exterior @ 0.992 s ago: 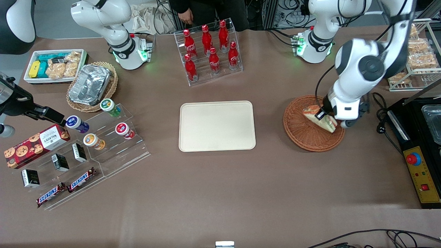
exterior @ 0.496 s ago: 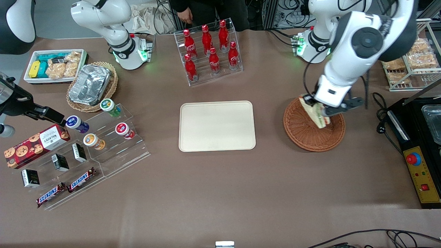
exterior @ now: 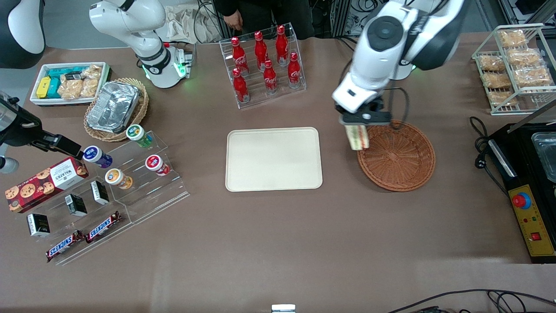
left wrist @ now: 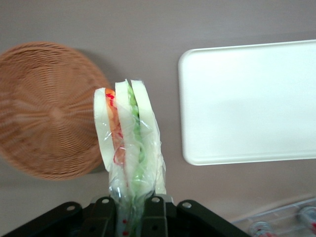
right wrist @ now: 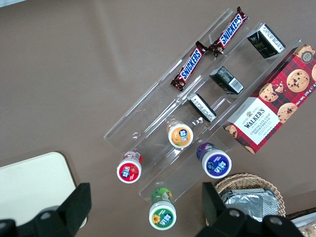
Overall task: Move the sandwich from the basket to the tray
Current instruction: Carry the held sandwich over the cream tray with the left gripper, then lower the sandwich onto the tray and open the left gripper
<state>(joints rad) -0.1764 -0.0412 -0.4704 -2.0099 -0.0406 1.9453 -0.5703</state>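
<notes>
Presently, the plastic-wrapped triangular white-bread sandwich (exterior: pixel 359 136) is gripped by the closed hand (exterior: pixel 359 127), hung upright right of frame centre, between reddish-brown wicker basket (exterior: pixel 402 161) and cream rectangular tray (exterior: pixel 273 158), seemingly for carrying.

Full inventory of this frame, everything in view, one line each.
sandwich: 1, white with orange and green filling, wrapped, held in the air over the basket's rim
basket: 1, reddish-brown, beside the tray
tray: 1, cream, mid-table
cola bottles: 6, red, clear rack
foil container: 1, silver, in tan basket
cups: 4, mixed lids, clear stand
chocolate bars: 2, brown, stand's nearest step
cookie box: 1, red
tool: 1, black, shut on sandwich, above basket's rim
</notes>
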